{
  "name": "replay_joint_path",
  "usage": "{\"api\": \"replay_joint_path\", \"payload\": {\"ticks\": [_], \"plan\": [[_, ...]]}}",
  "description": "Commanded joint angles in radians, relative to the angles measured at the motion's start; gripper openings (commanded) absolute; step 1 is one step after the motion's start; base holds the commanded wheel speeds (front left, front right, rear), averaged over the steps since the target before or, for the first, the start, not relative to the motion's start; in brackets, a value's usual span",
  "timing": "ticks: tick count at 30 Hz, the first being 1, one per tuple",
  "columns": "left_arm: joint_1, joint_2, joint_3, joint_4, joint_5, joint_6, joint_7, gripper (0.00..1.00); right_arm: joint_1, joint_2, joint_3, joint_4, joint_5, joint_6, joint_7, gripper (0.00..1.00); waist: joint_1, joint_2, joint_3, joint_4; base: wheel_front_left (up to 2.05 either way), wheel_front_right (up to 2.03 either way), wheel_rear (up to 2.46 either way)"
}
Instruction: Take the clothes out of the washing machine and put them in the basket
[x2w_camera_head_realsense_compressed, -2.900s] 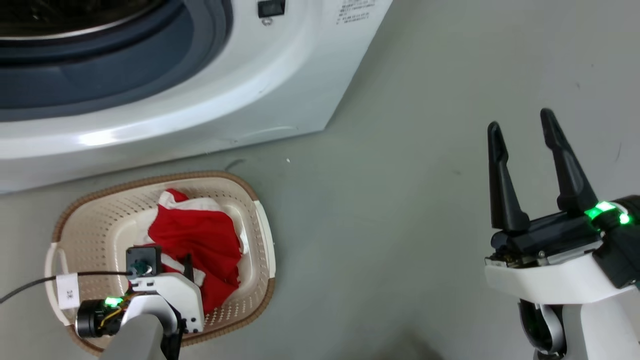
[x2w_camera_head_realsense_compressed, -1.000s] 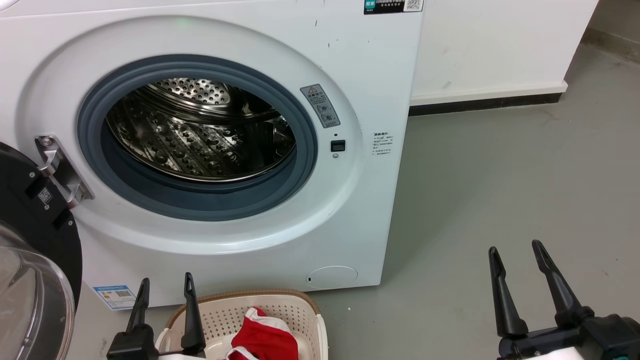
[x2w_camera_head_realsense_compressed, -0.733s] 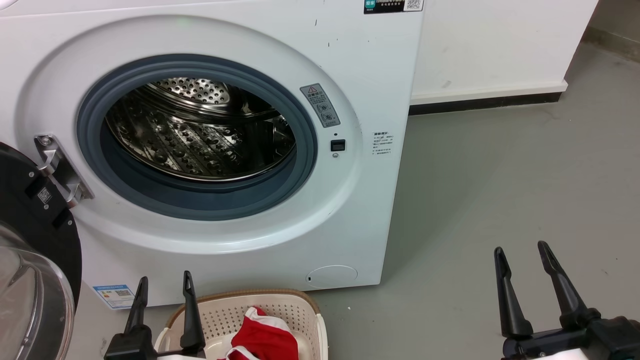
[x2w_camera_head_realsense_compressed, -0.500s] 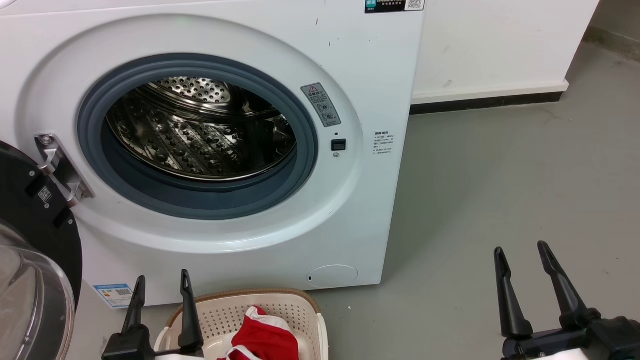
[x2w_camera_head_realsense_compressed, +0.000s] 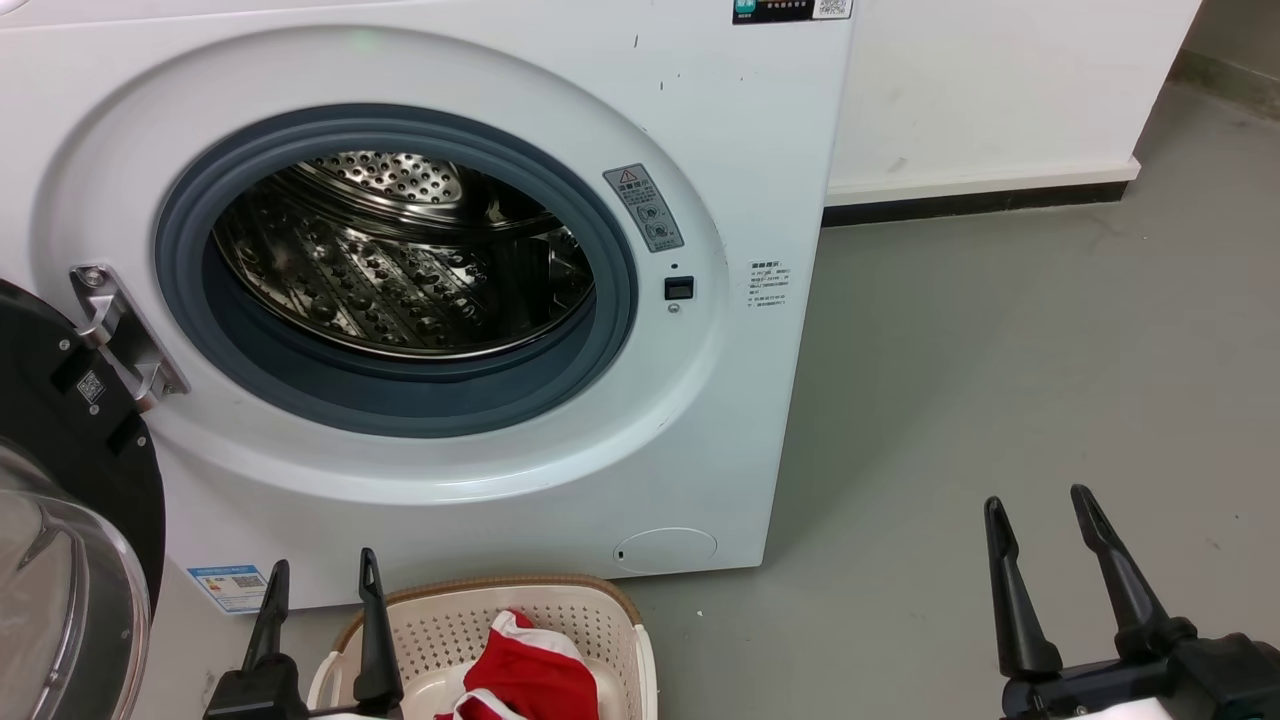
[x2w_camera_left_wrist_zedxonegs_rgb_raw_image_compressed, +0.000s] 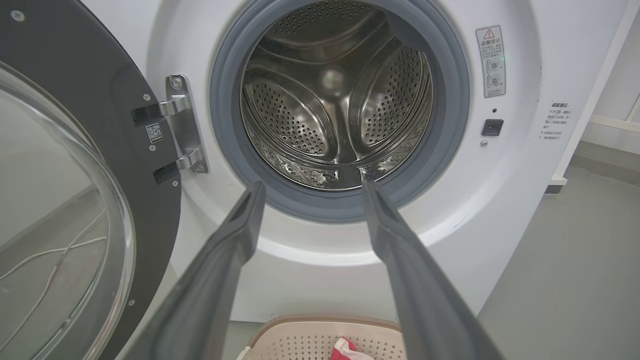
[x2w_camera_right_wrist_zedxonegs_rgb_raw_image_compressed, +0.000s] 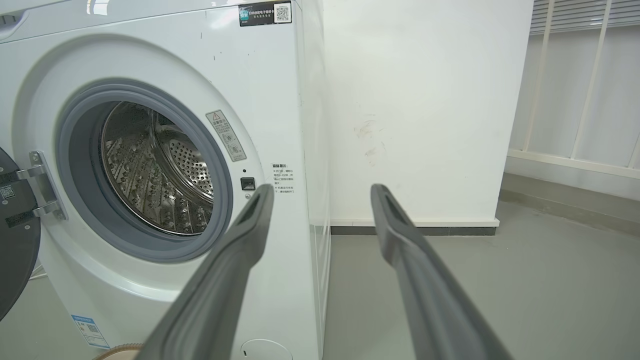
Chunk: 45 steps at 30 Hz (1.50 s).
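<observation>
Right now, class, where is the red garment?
In the head view the red garment lies at the bottom, left of centre, inside the cream laundry basket on the floor before the washing machine, just right of the left gripper.

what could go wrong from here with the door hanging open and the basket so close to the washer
1. The open door stands just left of the left hand; a sideways swing could strike it.
2. The basket sits just below that hand; lowering carelessly might clip its rim or snag the red clothes.
3. The drum looks empty, but its lower front hides behind the grey seal, so a garment could be missed.
</observation>
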Motion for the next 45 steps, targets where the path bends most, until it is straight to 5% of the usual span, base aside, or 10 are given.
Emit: {"api": "replay_joint_path", "payload": {"ticks": [1,6,7,12,23,45], "plan": [[0.001,-0.001,0.003,0.004,0.007,-0.002,-0.003,1.00,0.005,0.000,0.001,0.002,0.008,-0.001,-0.002,1.00,0.0000,0.0000,0.000,-0.001,0.00,0.00,0.00],[-0.001,-0.001,0.008,0.008,0.008,-0.004,-0.003,1.00,0.004,0.000,0.002,0.003,0.010,-0.001,-0.002,1.00,0.0000,0.0000,0.001,-0.002,0.00,0.00,0.00],[0.000,0.000,0.006,0.007,0.002,-0.003,0.000,0.00,0.000,0.000,0.002,0.001,0.003,0.000,0.000,0.00,0.0000,0.0000,0.001,-0.002,0.00,0.00,0.00],[0.007,-0.003,0.004,0.052,-0.011,-0.004,0.008,0.00,0.003,0.000,0.005,0.041,0.012,0.000,0.002,0.00,0.0000,0.0000,0.001,-0.002,0.00,0.00,0.00],[-0.042,-0.002,0.023,0.084,-0.276,-0.044,0.073,0.00,-0.047,-0.019,0.002,0.098,0.297,0.000,0.048,0.00,0.0000,0.0000,0.005,0.007,0.00,0.00,0.00],[-0.109,-0.001,0.047,0.126,-0.641,-0.099,0.161,0.00,-0.116,-0.035,-0.014,0.180,0.679,0.000,0.121,0.00,0.0000,0.0000,0.011,0.021,0.00,0.00,0.00]]}}
